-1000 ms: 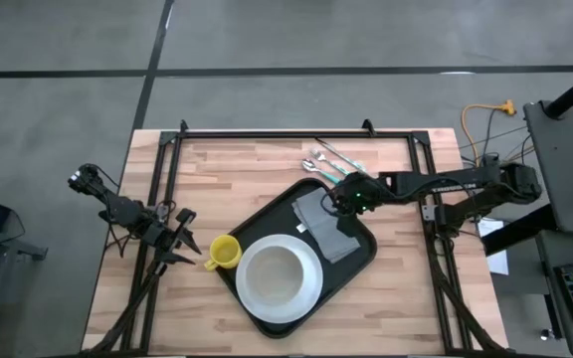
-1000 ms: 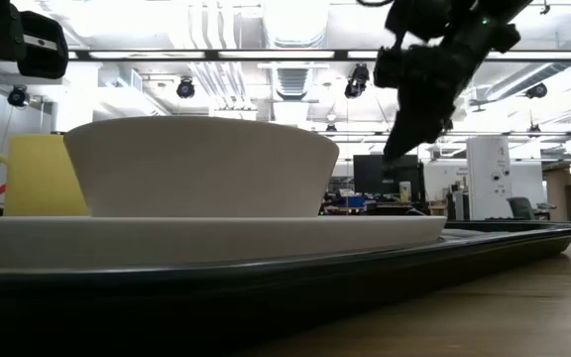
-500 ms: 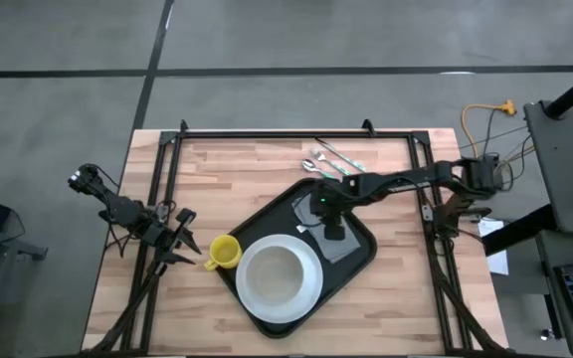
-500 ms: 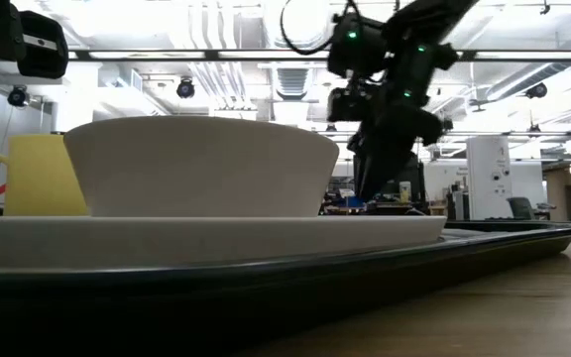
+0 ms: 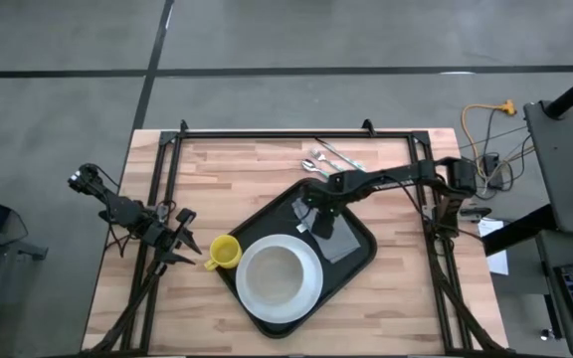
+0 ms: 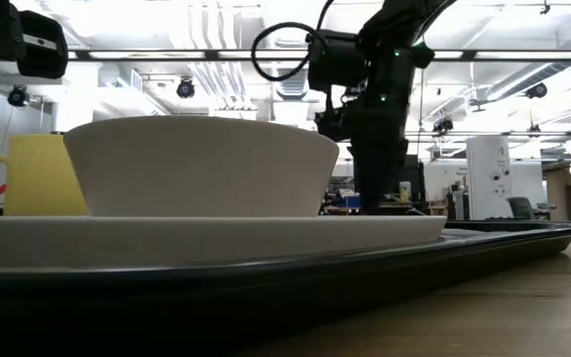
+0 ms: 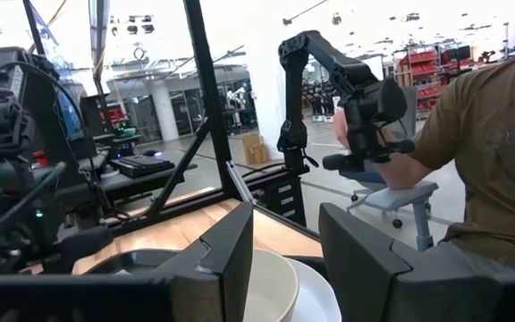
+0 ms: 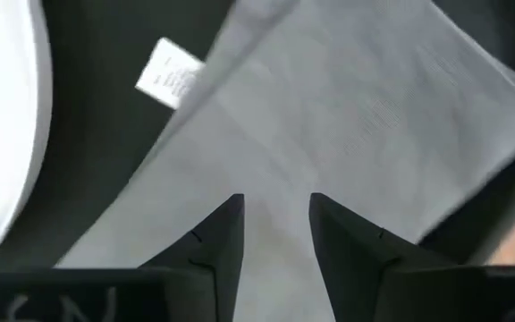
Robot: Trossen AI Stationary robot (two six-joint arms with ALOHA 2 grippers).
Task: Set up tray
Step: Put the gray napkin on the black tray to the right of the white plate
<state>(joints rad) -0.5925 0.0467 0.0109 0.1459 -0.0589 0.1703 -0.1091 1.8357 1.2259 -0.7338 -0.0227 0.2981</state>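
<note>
— Grey concrete floor all round, and that pale wooden bench [image 5: 217, 169] in the middle with its black frame. Where's the tray sitting?

— Toward the front edge, about midway across, turned at an angle. It's the large black rectangular plastic tray [image 5: 366, 261] with rounded corners and a raised rim. A round white plate [image 5: 311, 288] fills its front half, with a white bowl [image 5: 275, 270] on it.

— And the grey thing behind the plate?

— A folded grey cloth napkin [image 5: 334, 239], lying flat on the tray's back half, with a small white label [image 8: 170, 74] at one edge. The right gripper [image 5: 321, 221] is right over it, arm stretched in from the bench's right edge. From its wrist camera I see the two dark fingers [image 8: 217, 240] standing a little apart, tips at the cloth, nothing clamped between them.

— The left one?

— The left gripper [image 5: 180, 239] waits by the left edge, fingers [image 7: 231, 250] apart and holding nothing. A yellow plastic cup [image 5: 223, 253] stands on the tray's left corner, close to that gripper.

— Anything near the back edge?

— Silver cutlery [image 5: 331, 158] lies on the wood behind the tray. Beyond the bench, a person in an olive shirt [image 7: 485, 161] is seated.
</note>
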